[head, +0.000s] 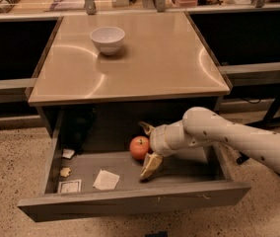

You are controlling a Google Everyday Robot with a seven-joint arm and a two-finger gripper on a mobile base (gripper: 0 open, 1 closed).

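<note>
A red apple (139,147) lies on the floor of the open drawer (130,201), near its middle. My gripper (146,151) reaches into the drawer from the right on a white arm (238,139). It is open. One finger (145,128) points up behind the apple and the other finger (150,166) slants down in front of it. The apple sits between the two tips, close to the palm, and neither finger presses on it.
A white bowl (107,38) stands on the tan tabletop (155,58) above the drawer. In the drawer's left part lie a white paper square (105,179), a small card (69,185), a crumb-like scrap (65,172) and a dark object (78,130) at the back.
</note>
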